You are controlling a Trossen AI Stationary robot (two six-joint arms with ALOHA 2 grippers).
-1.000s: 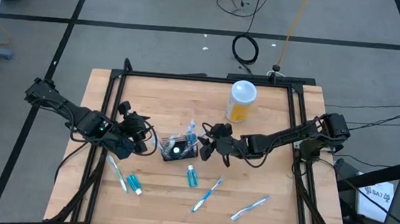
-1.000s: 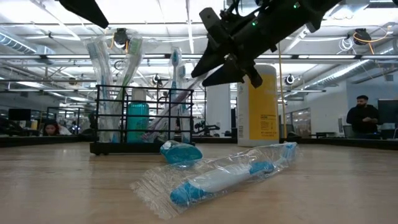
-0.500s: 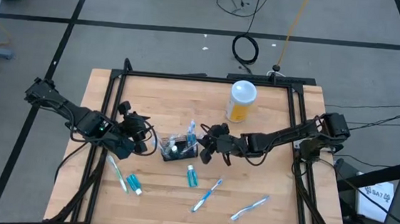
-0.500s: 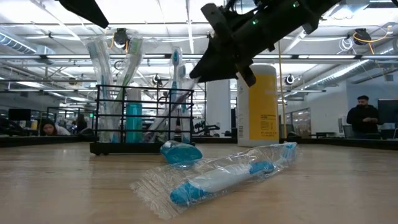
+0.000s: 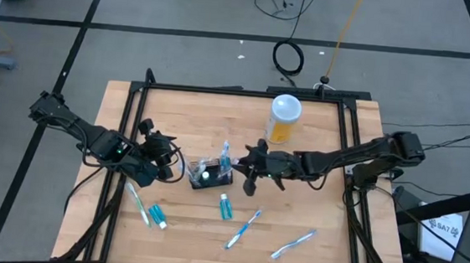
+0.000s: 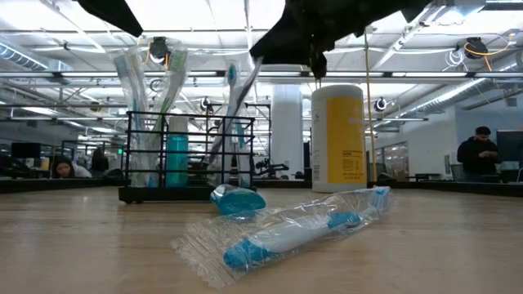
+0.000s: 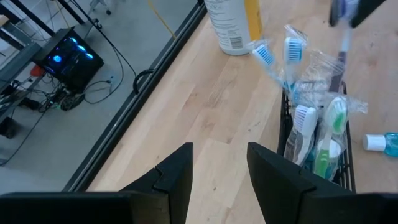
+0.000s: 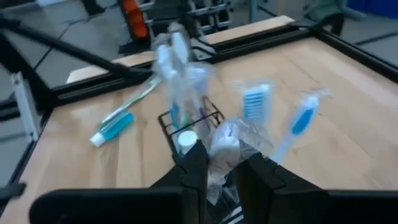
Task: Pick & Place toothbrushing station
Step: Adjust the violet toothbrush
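Right gripper (image 5: pixel 251 168) reaching across mid-table from the right edge, arm stretched out high, fingers pinched narrow on a wrapped toothbrush (image 8: pixel 224 146) just beside the black basket (image 5: pixel 211 180). Left gripper (image 5: pixel 167 170) parked just left of the basket, fingers (image 7: pixel 177 174) apart, holding nothing. Basket at table centre, brushes standing inside. Yellow canister (image 6: pixel 339 137) behind; label print too small to read.

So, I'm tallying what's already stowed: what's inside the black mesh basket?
The basket holds several upright wrapped toothbrushes and at least one teal tube. Wrappers overlap, so an exact count and the basket floor stay hidden.
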